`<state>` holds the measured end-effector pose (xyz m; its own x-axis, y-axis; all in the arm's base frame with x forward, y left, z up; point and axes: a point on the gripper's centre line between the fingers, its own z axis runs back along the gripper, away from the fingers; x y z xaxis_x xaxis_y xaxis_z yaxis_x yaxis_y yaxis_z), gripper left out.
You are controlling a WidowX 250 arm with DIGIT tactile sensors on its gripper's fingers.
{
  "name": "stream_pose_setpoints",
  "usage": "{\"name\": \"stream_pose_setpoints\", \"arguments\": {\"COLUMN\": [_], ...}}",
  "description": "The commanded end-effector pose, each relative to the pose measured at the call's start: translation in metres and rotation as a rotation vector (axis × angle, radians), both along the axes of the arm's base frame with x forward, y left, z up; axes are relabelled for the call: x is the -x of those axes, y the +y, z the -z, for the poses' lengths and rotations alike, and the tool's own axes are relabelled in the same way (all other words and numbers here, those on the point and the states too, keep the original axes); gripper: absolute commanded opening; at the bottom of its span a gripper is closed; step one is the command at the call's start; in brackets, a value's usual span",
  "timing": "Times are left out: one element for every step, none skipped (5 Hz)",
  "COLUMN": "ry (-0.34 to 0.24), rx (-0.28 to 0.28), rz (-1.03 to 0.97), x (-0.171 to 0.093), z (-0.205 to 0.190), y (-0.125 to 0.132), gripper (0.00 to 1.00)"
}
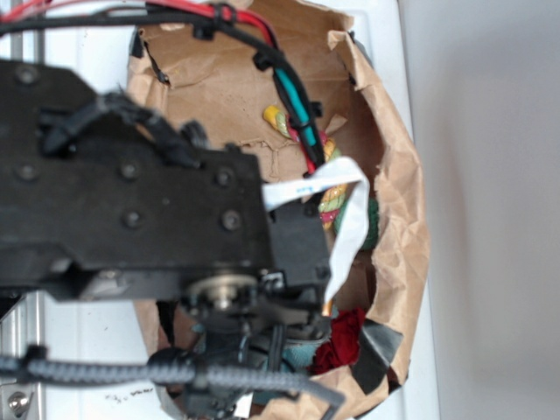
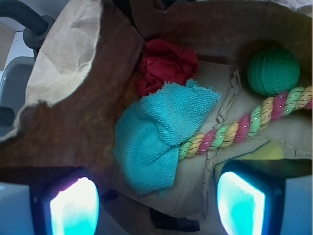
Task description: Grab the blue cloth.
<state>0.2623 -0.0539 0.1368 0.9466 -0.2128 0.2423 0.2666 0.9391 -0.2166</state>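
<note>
Inside a torn brown paper bag, the blue cloth lay crumpled on the bag's floor, roughly centred in the wrist view. Wrinkled folds; one frayed corner pointed toward the green ball. A deep red cloth sat bunched just beyond the blue cloth, touching its far edge. A twisted rope toy in pink, yellow and green strands ran diagonally from the blue cloth's edge out to the right side of the frame; its near end met the cloth, possibly tucked under it, not clear which. The ball rested near the rope, just above it, apart from both cloths. A yellow patch showed beside the rope, partly hidden; could not identify it.

The hand hung above the bag floor with its fingers spread wide, nothing between them. The blue cloth's lower end lay between the two fingers in the view but beneath them, no contact visible.

In the exterior view the black arm covered most of the bag. The red cloth showed at the lower right of the bag; only a sliver of the blue cloth was visible beside it. The bag stood on a white tabletop.
</note>
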Motion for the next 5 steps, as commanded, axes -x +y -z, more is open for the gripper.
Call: {"name": "stream_pose_setpoints", "arguments": {"ry": [-0.044, -0.056, 0.001, -0.007, -0.033], "rx": [0.004, -0.014, -0.044, -0.043, -0.058], "rz": [-0.003, -0.041, -0.082, -0.097, -0.094], "x": [0.001, -0.012, -0.023, -0.03, -0.035], "z": [-0.013, 0.004, 0.028, 0.032, 0.03], "y": [0.0, 0.0, 0.016, 0.022, 0.022], "gripper": [1.0, 1.0, 1.0, 1.0, 1.0]}}
